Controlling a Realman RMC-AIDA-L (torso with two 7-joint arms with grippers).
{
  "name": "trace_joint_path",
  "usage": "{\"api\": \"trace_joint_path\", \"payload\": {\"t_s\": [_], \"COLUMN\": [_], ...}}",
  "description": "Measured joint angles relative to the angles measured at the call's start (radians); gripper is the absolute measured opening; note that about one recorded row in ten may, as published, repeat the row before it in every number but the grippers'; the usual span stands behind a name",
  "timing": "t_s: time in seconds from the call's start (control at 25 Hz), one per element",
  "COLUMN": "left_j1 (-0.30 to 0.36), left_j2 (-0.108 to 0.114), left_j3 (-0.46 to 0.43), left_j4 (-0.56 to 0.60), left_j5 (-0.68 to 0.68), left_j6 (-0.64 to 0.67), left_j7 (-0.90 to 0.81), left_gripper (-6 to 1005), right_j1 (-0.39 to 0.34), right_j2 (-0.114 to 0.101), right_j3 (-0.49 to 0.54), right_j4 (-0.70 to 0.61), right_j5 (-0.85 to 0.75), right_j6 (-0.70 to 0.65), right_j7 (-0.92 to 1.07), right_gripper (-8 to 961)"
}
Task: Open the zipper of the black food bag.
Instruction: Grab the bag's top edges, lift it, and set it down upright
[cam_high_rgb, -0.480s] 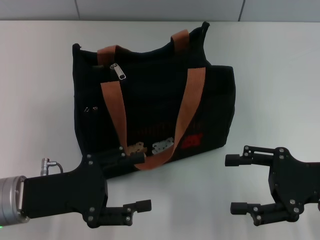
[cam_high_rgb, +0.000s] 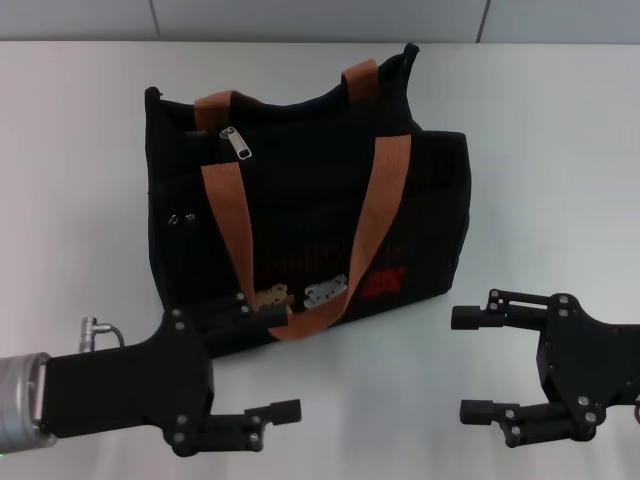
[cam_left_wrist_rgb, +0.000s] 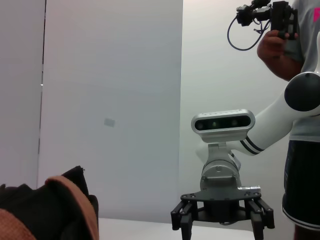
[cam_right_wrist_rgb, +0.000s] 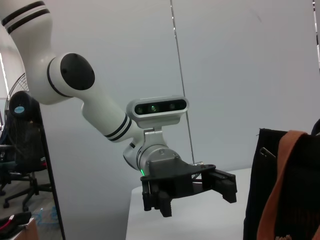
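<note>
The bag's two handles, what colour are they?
Orange-brown webbing handles, clearest in the head view against the black food bag.

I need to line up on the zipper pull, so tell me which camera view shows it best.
The head view. There the zipper pull lies in plain sight on top of the black food bag, near its left end. The left wrist view shows only a bag corner and strap; the right wrist view shows one bag edge, no clear pull.

I see the black food bag (cam_high_rgb: 300, 200) with orange-brown handles (cam_high_rgb: 385, 210), a silver zipper (cam_high_rgb: 240, 145) pull near its top edge, tan and white patches, a red label low down, on a white table (cam_high_rgb: 80, 180).
</note>
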Motion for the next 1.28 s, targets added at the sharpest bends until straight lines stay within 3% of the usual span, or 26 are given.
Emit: {"api": "trace_joint_path", "payload": {"t_s": [0.4,0.44,0.52,0.76,0.88,1.28], "left_j1": [0.117,0.152,0.161,0.146,0.104,0.052], "left_j2": [0.021,0.029,0.029,0.012,-0.003,-0.004], "left_j3": [-0.209,-0.294,-0.325,-0.343,-0.342,-0.342], "left_j4": [0.061,0.065,0.066,0.065,0.033,-0.052], "left_j5": [-0.003,-0.003,-0.003,-0.003,-0.005,-0.021], "left_j6": [0.042,0.036,0.029,-0.022,-0.085,-0.19], "left_j7": [0.004,0.0,0.0,0.004,0.01,0.063], "left_gripper": [807,807,807,806,805,803], "right_j1": [-0.004,-0.004,-0.004,0.0,0.0,-0.002], "right_j2": [0.0,0.0,0.0,0.0,0.0,0.0], "right_j3": [0.004,0.004,0.002,-0.006,-0.007,-0.005], "right_j4": [0.002,0.002,0.004,0.009,0.01,0.01], "right_j5": [0.002,0.002,0.002,0.002,0.001,0.001], "right_j6": [0.008,0.011,0.016,0.028,0.029,0.033], "right_j7": [-0.006,-0.006,-0.007,-0.007,-0.007,-0.008], "right_gripper": [840,840,840,840,840,840]}}
